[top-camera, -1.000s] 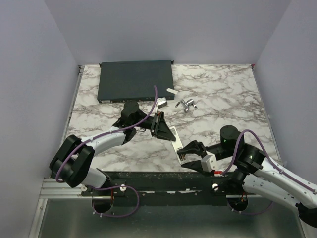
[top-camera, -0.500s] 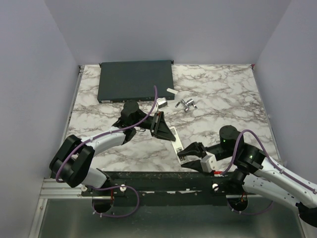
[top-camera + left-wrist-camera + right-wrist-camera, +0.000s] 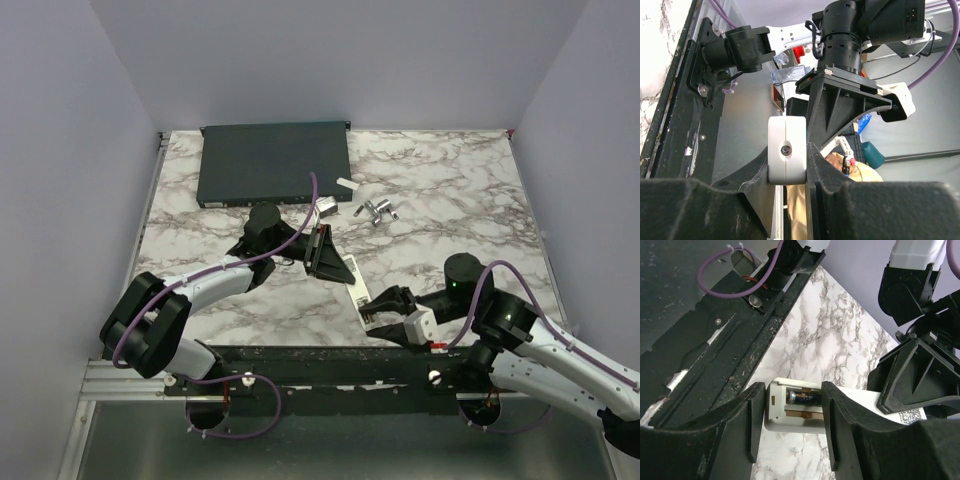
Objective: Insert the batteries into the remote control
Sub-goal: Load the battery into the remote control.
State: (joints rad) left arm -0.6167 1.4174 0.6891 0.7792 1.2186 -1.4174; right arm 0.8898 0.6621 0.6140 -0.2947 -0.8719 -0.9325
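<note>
Firmly, left jaws pinch the white plastic remote control (image 3: 786, 150); right jaws flank its bay's dark cylindrical battery (image 3: 802, 398), grip unclear

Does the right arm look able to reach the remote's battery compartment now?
Probably yes: the right gripper straddles the remote control at its uncovered compartment, nothing blocking it; the left gripper clamps the other end.

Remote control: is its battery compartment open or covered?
Open: the right wrist view shows the remote control uncovered, with one battery in its bay; the second slot looks empty.
</note>
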